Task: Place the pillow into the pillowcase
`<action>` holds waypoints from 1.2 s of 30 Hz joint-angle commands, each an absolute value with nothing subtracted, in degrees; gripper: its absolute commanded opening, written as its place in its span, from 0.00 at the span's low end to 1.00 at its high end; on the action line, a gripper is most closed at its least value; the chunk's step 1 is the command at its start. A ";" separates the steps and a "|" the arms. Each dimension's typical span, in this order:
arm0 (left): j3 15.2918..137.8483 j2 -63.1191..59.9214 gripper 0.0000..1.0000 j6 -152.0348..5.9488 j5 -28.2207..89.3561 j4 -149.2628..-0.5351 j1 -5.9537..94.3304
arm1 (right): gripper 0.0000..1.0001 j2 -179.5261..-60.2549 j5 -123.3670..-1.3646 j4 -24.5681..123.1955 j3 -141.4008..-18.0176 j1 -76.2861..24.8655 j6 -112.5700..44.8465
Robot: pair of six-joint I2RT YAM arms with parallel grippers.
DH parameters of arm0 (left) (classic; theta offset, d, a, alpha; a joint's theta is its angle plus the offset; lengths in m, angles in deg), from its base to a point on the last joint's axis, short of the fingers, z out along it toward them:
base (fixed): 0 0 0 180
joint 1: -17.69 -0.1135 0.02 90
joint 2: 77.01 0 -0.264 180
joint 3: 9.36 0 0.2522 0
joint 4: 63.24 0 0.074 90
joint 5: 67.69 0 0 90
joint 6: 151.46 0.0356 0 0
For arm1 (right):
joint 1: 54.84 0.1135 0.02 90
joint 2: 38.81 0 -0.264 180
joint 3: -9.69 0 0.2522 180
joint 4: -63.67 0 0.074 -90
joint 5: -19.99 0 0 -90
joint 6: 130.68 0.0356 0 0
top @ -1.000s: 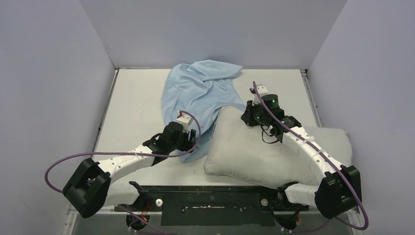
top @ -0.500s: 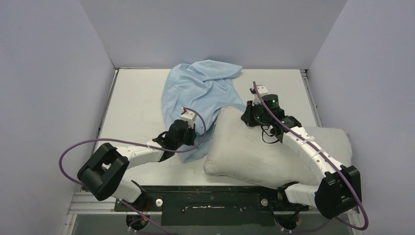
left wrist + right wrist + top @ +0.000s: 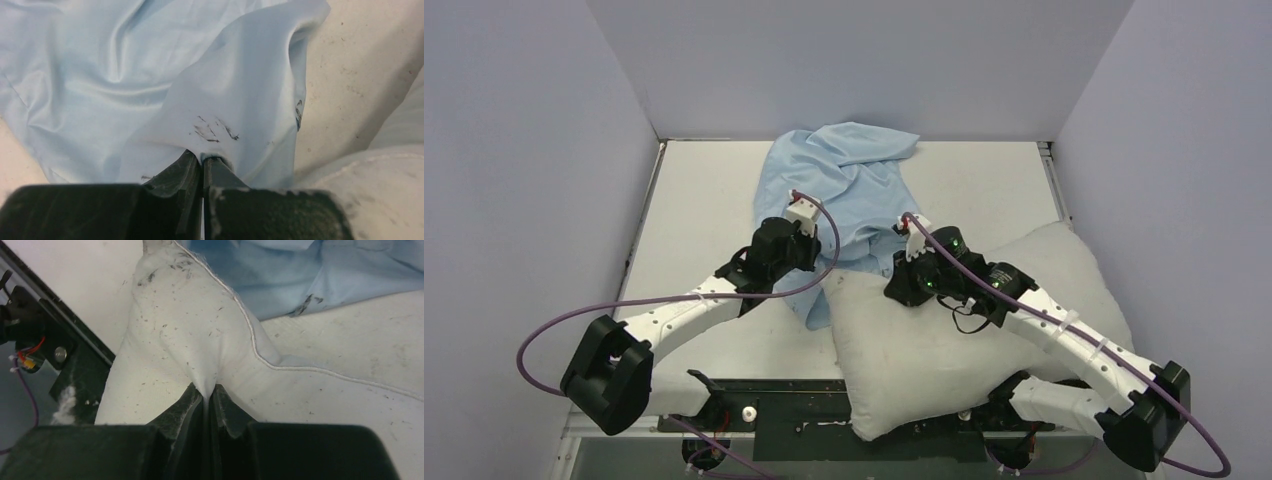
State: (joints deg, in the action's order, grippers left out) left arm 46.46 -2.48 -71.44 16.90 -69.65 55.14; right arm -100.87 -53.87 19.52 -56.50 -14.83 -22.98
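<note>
The large, plump off-white stuffed pillow (image 3: 944,350) has swung round since a second ago. Then it lay across the right side, with one corner raised beside the cloth. Now it sits closer to the arms' bases, and its near corner hangs over the front edge of the white surface (image 3: 694,200). The right gripper (image 3: 898,288) has come back and leftward with it, jaws still pressed together on a pinch of pillow fabric (image 3: 180,330). The left gripper (image 3: 816,266), whose jaws stood spread a second ago, has closed them on a fold (image 3: 215,130) of the thin, wrinkled light blue pillowcase (image 3: 844,180). The pillowcase lies at the far middle, its near edge touching the pillow.
</note>
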 commanded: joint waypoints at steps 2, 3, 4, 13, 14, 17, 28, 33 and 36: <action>50.10 -3.89 0.00 -70.29 21.72 -70.83 53.04 | 0.00 -98.27 -51.74 14.54 -55.97 -11.62 -19.66; 50.18 -4.14 0.00 -70.08 22.23 -70.51 52.95 | 0.00 -99.10 -52.22 15.47 -55.94 -11.44 -19.30; 50.45 -4.33 0.00 -69.84 23.46 -70.77 52.93 | 0.00 -100.06 -53.08 16.33 -56.12 -11.20 -18.90; 51.46 -7.81 0.00 -62.65 26.59 -80.04 52.33 | 0.00 -111.81 -67.59 25.23 -62.33 -15.65 -17.57; 51.16 -8.44 0.00 -62.19 26.99 -80.32 52.25 | 0.00 -112.75 -67.58 27.08 -62.31 -17.00 -16.80; 50.33 -10.14 0.00 -61.73 29.09 -80.29 52.07 | 0.00 -114.63 -67.50 34.03 -61.10 -20.08 -13.68; 51.48 -13.52 0.00 -63.32 41.25 -82.72 51.88 | 0.00 -110.62 -86.24 60.00 -53.53 -22.62 0.37; 50.39 -13.64 0.00 -62.60 42.25 -83.07 51.88 | 0.00 -113.29 -94.49 65.26 -49.25 -23.05 7.06; 48.99 -13.30 0.00 -62.38 44.26 -81.53 51.88 | 0.00 -114.80 -98.71 66.54 -48.55 -23.51 9.06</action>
State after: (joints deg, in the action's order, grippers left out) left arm 49.11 -12.01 -63.51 39.74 -83.31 52.10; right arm -113.81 -86.45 56.37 -49.07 -22.35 2.81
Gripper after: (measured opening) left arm 0.010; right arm 0.075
